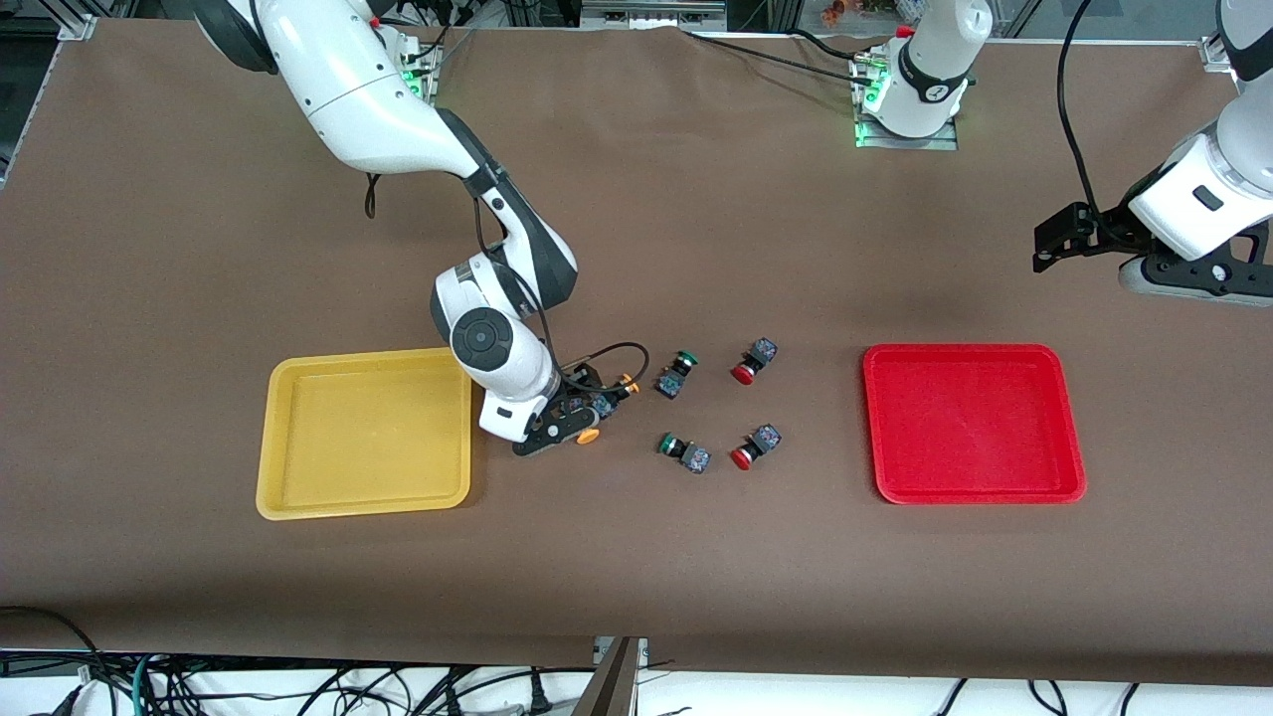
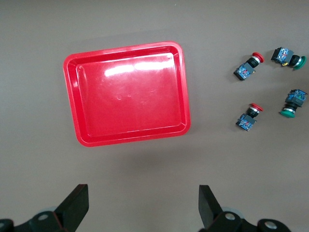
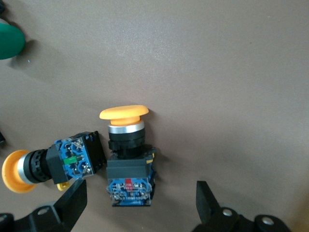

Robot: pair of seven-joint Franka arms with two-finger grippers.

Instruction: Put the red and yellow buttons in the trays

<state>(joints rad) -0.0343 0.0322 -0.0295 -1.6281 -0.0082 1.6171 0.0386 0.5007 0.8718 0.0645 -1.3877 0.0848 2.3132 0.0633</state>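
Yellow buttons [image 3: 124, 154] lie touching on the table beside the yellow tray [image 1: 364, 434]; the right gripper [image 3: 140, 205] hangs spread just over one, likely to grasp it. Left gripper [image 2: 144, 205], spread, waits above the red tray [image 2: 126, 93]; red buttons [image 1: 754, 360] lie between the trays.

The right gripper [image 1: 569, 418] partly hides both yellow buttons [image 1: 607, 398] in the front view.

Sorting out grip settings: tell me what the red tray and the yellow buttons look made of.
Red tray: looks like glossy moulded plastic, going by the bright glare patches on its floor.
Yellow buttons: smooth matte caps, likely plastic; a shiny metal-looking collar below; dark blocky bodies, probably plastic.
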